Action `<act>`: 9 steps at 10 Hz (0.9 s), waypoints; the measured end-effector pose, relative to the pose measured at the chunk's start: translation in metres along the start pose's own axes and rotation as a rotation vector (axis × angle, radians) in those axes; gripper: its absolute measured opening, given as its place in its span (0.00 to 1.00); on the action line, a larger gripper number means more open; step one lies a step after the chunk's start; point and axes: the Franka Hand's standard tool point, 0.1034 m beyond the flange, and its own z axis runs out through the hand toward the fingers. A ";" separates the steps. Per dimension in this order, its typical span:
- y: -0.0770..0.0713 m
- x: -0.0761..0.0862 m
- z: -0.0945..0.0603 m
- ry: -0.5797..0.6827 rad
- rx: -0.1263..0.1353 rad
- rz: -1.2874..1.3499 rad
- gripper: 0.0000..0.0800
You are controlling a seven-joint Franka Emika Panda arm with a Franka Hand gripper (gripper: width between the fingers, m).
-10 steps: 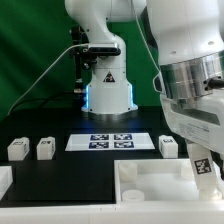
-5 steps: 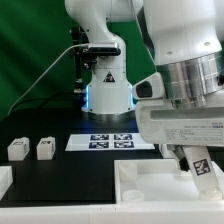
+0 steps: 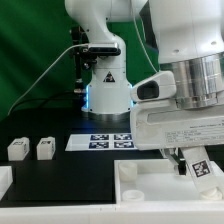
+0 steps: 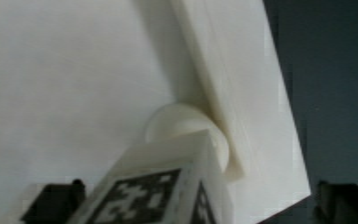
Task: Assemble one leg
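The claw (image 3: 197, 160) is open around the leg (image 3: 204, 170), in the lower right of the exterior view, and it is just above the corner of the white panel (image 3: 150, 186). The tag on the leg looks tilted. In the wrist view the leg is near a round spot (image 4: 181, 128) in the panel, probably the hole for it.

I think the danger is the angle. If the leg goes down tilted or beside the hole, it can jam on the rim or turn between the fingers. The panel only lies on the table (image 3: 60, 170), so a side push could shift it.

The table is black and matte. The marker board (image 3: 110, 141) lies in the middle and two more legs (image 3: 30, 149) stand at the left. Behind is a green wall.
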 end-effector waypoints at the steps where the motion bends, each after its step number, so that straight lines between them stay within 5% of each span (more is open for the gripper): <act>1: 0.000 0.000 0.000 0.000 0.000 0.039 0.66; 2: -0.001 -0.001 0.000 -0.003 0.006 0.126 0.49; 3: -0.002 -0.001 0.001 -0.005 0.011 0.245 0.49; 4: -0.001 -0.001 0.001 -0.006 0.008 0.333 0.34; 9: -0.002 0.000 0.003 -0.019 0.021 0.902 0.34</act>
